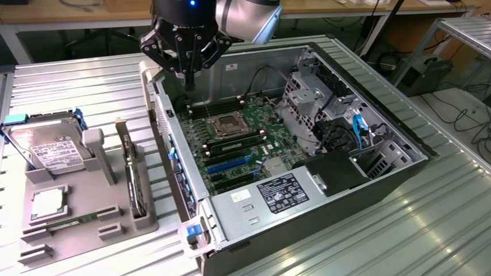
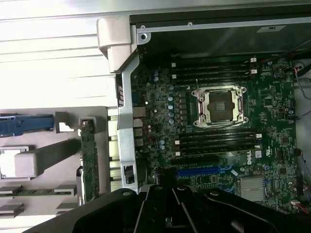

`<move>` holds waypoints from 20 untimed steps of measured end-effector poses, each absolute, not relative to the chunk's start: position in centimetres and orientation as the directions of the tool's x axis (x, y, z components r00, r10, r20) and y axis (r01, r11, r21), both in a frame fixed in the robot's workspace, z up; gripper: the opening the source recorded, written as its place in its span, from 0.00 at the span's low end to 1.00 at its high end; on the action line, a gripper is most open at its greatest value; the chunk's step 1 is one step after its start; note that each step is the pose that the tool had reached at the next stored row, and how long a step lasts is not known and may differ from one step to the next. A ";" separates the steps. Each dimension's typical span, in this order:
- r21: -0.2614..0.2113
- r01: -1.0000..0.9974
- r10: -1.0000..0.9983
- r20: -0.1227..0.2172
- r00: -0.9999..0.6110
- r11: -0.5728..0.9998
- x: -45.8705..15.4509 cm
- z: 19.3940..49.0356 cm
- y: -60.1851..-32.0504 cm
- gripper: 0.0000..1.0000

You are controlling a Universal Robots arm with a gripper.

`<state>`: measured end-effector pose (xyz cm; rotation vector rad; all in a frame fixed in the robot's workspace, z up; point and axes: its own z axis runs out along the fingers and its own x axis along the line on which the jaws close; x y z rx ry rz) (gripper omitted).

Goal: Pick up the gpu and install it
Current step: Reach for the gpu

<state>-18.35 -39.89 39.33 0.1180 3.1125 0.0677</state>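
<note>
The gripper [image 1: 188,83] hangs in the upper middle of the exterior view. Its black fingers are clenched into a single narrow tip with nothing between them. It sits above the far end of the open computer case [image 1: 399,172], over the edge of the motherboard [image 1: 245,152] and just beyond the CPU socket [image 1: 229,124]. In the wrist view the gripper [image 2: 166,180] points down at the board close to the blue expansion slot [image 2: 204,171], and the CPU socket [image 2: 219,106] shows open and empty further along.

The gpu [image 1: 133,181] is outside the case, in the left part of the exterior view. It stands on its long edge in a slot of the grey holder [image 1: 88,198], just beside the case's side wall. It is well apart from the gripper, and nothing touches it. In the wrist view the gpu [image 2: 90,165] appears edge-on as a thin strip running alongside the case's rear panel.

The holder also carries a hard drive [image 1: 48,150] with a white label, propped at a tilt at the far left of the exterior view. A square silvery chip [image 1: 46,202] lies flat nearer the camera, and a narrow green memory stick [image 1: 73,221] is below that.

Inside the case, the blue expansion slot [image 1: 227,165] runs across the middle of the board. The power supply [image 1: 280,194], with its black label, sits at the near end. Everything rests on a ribbed metal table [image 1: 77,80].
</note>
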 end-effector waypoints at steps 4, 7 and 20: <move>0.044 0.075 0.076 -0.024 -0.997 0.996 -18.6 39.3 -39.9 0.11; 0.044 0.075 0.076 -0.024 -0.997 0.996 -18.8 39.3 -39.9 0.11; 0.044 0.075 0.076 -0.024 -0.997 0.996 -19.5 39.3 -39.9 0.11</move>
